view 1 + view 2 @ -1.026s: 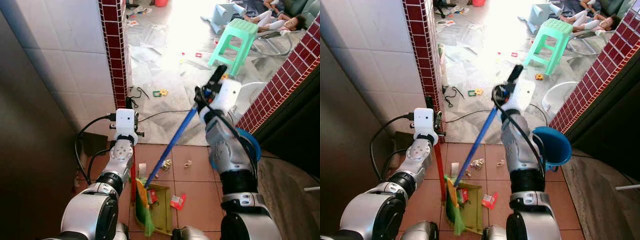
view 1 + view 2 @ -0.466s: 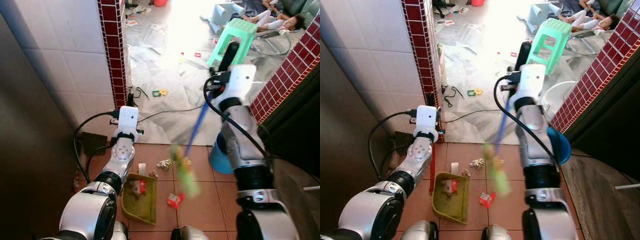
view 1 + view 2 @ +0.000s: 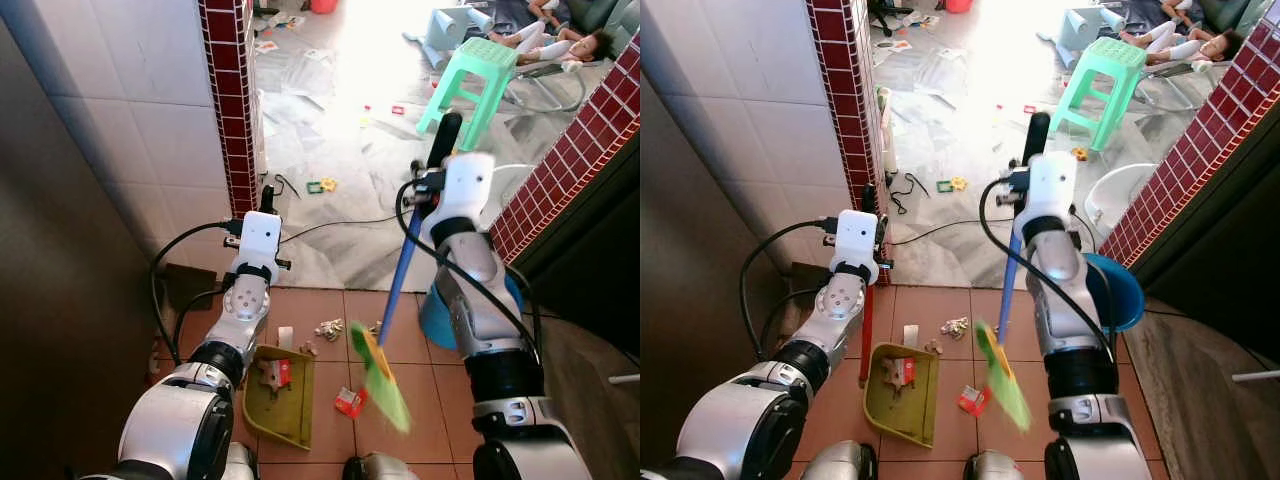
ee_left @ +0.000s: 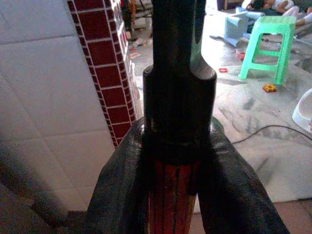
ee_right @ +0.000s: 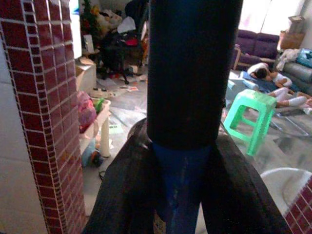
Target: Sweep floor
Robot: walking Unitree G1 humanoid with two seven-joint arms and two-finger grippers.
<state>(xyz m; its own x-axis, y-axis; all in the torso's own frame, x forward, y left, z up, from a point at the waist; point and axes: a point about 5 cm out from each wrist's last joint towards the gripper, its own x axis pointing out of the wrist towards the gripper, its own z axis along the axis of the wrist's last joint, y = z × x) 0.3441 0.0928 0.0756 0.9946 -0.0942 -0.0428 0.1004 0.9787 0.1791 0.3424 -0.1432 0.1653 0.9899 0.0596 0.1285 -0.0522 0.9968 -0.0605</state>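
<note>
Broom [image 3: 385, 330] swung back – dustpan [image 3: 280, 400] shifted left

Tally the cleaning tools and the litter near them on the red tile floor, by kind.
Green-bristled broom with blue handle: 1
Olive plastic dustpan with red handle: 1
Red wrapper on the tiles: 1
Pale scraps: 4
Total: 7

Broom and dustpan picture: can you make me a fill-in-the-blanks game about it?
1. The right gripper holds a broom with a ___ stick.
2. The dustpan on the floor tiles is ___.
3. The dustpan's handle, held by the left gripper, is ___.
4. The stool is ___.

Missing words: blue; yellow; red; green
</note>
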